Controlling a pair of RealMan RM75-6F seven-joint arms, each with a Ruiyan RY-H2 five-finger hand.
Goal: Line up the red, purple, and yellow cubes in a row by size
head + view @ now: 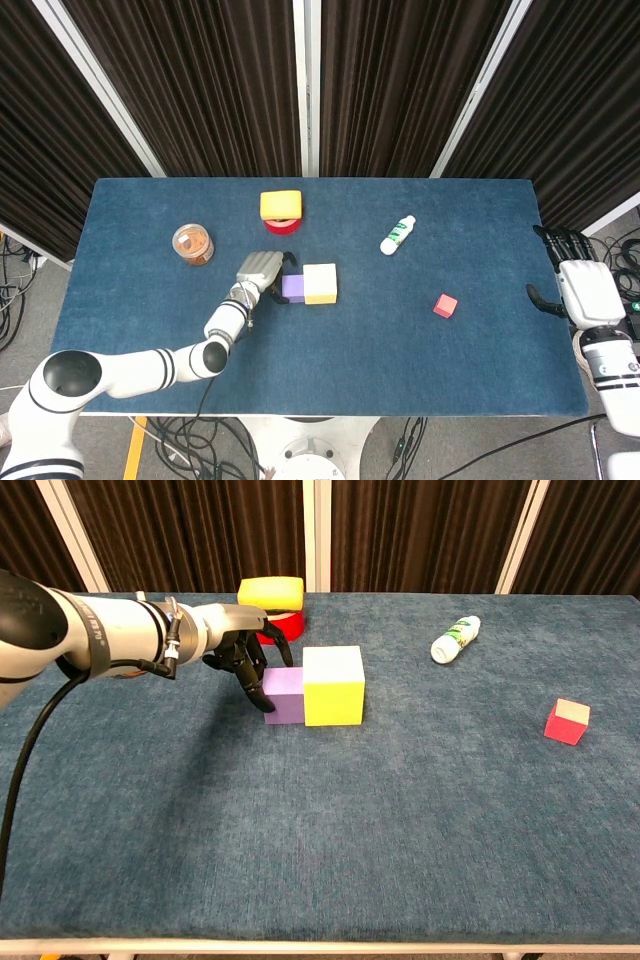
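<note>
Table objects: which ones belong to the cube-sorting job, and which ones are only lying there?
Job:
- small red cube
- medium purple cube
- large yellow cube
- left robot hand, at the purple cube

Lying about:
- clear jar with brown contents
- yellow block on red round base
- white plastic bottle, green label

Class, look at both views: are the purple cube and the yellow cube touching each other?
Touching. In the chest view the purple cube sits flush against the yellow cube, with no table showing between them; the head view agrees.
</note>
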